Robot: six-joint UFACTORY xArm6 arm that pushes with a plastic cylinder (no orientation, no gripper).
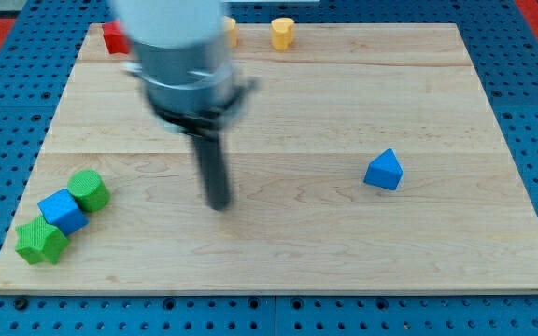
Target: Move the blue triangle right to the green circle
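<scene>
The blue triangle (383, 171) lies on the wooden board at the view's right of centre. The green circle (89, 189) stands near the view's lower left. My tip (219, 203) is on the board between them, well left of the blue triangle and to the right of the green circle, touching neither. The arm's grey body looks blurred above the rod.
A blue cube (62, 212) touches the green circle, and a green star-like block (40, 241) sits below it. A red block (114, 37) and two yellow blocks (282, 33) (231, 32) stand along the top edge, partly hidden by the arm. The wooden board (437, 271) lies on a blue pegboard.
</scene>
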